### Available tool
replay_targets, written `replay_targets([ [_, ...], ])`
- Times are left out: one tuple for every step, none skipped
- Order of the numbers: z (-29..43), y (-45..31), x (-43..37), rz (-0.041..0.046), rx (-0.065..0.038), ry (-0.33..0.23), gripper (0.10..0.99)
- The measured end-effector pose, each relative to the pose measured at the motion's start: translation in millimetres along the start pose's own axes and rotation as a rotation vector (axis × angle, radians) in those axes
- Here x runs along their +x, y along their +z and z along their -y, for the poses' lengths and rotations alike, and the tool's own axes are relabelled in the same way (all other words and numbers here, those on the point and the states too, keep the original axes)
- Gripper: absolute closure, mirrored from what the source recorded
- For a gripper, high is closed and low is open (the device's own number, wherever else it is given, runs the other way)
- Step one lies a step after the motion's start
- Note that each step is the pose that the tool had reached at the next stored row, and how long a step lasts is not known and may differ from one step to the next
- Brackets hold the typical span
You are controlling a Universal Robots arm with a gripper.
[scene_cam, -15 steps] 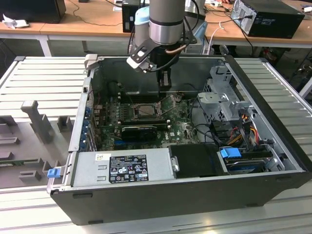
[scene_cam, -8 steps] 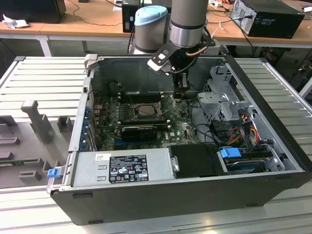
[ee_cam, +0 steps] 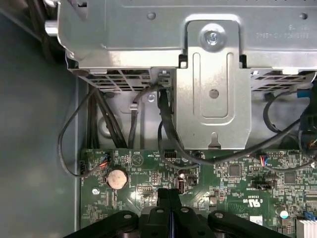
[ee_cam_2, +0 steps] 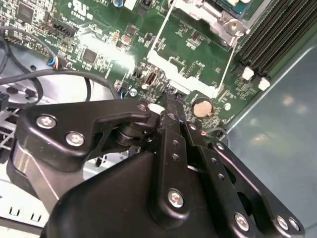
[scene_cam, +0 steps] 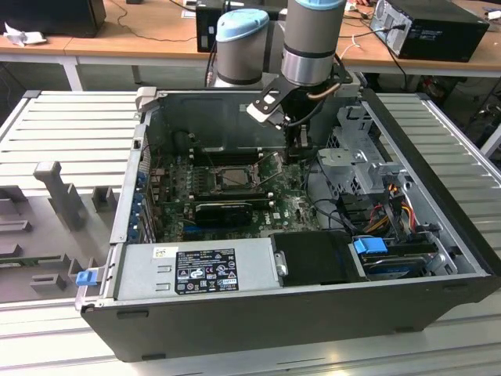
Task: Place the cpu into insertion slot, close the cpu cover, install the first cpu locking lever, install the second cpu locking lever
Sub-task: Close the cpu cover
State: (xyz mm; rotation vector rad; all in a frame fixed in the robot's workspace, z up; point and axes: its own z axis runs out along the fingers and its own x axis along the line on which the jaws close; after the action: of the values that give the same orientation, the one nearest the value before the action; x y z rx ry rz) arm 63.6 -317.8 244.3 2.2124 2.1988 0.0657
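Observation:
Inside the open computer case, the insertion slot sits in the middle of the green motherboard. A silver rim frames it in the second wrist view. I cannot make out the cpu itself. The open cpu cover's two thin side arms run from the socket toward my fingers. My gripper hangs low over the board, on the exterior view's right of the socket. Its black fingers are shut together with nothing visible between them, tips close above the board near the open cover's free end and a coin battery.
A grey metal drive cage with black cables stands just beyond the board edge. A black finned card lies in front of the socket, memory slots beside it. The power supply and drive bay fill the case's near side.

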Motion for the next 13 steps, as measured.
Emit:
replay_targets([
  [0.2,0.1,0.0,-0.0008,0.017,0.0,0.98],
  [1.6,-0.2,0.0,-0.0007,0.032,0.001,0.98],
  [5.2,-0.3,0.0,-0.0009,0.033,0.001,0.98],
  [11.9,-0.7,-0.1,-0.0009,0.033,0.001,0.98],
  [21.2,-1.1,-0.1,-0.0012,0.033,0.001,0.98],
  [31.5,-1.6,-0.2,-0.0011,0.033,0.001,0.98],
  [36.4,-1.8,-0.2,-0.0011,0.033,0.001,0.98],
  [40.6,-2.0,-0.2,-0.0011,0.033,0.001,0.98],
  [47.9,-2.4,-0.3,-0.001,0.033,0.0,0.98],
  [54.2,-2.5,-0.3,-0.0013,0.033,0.001,0.98],
  [57.1,-2.3,-0.3,-0.0013,0.033,0.001,0.98],
  [59.0,-2.0,-0.3,-0.0013,0.033,0.001,0.98],
  [61.2,-0.4,-0.3,-0.0012,0.033,0.001,0.98],
])
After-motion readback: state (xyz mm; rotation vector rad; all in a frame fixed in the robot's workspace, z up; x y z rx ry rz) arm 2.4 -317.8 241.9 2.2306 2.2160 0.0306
